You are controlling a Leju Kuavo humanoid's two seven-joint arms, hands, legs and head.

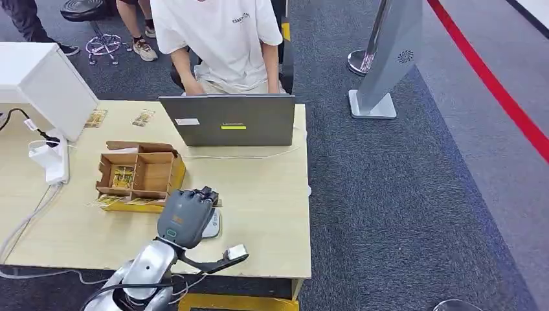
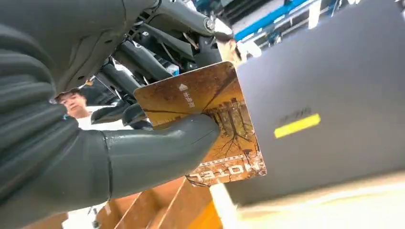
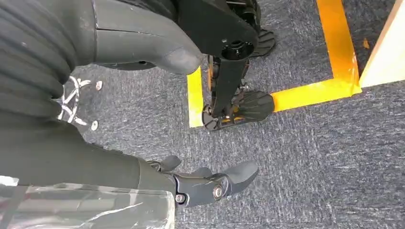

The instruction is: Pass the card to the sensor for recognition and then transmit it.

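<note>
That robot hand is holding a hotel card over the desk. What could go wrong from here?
The left hand holds the card by one side, under its thumb, so the card might slip or twist. The cardboard box sits close beside the hand and could get bumped. The open laptop stands just ahead, so a long reach forward might knock its lid.

The left hand (image 1: pixel 186 217) is seen over the counter (image 1: pixel 272 214), just beside a cardboard box (image 1: pixel 139 175) with compartments, its fingers (image 1: pixel 206 194) curled. A grey laptop (image 1: pixel 228 120) stands behind the box, and a person (image 1: pixel 217 39) is seated behind it.
</note>
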